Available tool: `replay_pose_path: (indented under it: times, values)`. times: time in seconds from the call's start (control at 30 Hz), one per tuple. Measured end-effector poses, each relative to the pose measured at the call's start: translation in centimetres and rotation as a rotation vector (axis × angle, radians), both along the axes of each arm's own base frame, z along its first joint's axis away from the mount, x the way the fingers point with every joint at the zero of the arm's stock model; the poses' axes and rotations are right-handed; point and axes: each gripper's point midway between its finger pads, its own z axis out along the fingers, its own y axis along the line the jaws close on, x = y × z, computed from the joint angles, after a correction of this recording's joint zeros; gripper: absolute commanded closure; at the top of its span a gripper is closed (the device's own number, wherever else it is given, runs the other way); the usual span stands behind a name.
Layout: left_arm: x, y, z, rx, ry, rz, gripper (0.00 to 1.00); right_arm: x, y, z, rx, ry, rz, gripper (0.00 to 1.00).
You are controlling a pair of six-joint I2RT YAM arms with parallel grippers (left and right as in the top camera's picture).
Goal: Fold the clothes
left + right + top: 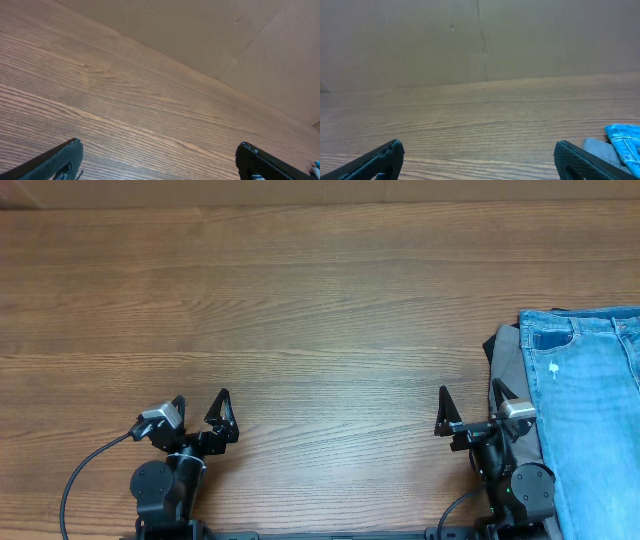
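Light blue denim jeans (590, 410) lie at the right edge of the table, on top of grey trousers (510, 365) and a black garment (490, 345) whose edges stick out on the left. A corner of the jeans (624, 137) and the grey trousers (596, 146) shows in the right wrist view. My right gripper (470, 398) is open and empty just left of the pile. My left gripper (200, 408) is open and empty over bare wood at the front left, far from the clothes.
The wooden table (300, 310) stretches from the left to the pile. A brown cardboard wall (480, 40) stands behind the far edge. A black cable (85, 465) runs from the camera on the left gripper.
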Motion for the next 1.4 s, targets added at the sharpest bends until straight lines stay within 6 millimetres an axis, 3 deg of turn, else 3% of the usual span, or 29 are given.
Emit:
replay_pose_path:
  times: [1.03,1.4]
  values:
    - [0.0,0.1,0.0,-0.006,0.0,0.004,0.0,0.0,0.0,0.1,0.001,-0.003,0.002,0.0]
    - [0.1,-0.3,0.7,-0.006,-0.028,-0.016,0.0,-0.6,2.3,0.4,0.024,-0.011,0.14,0.0]
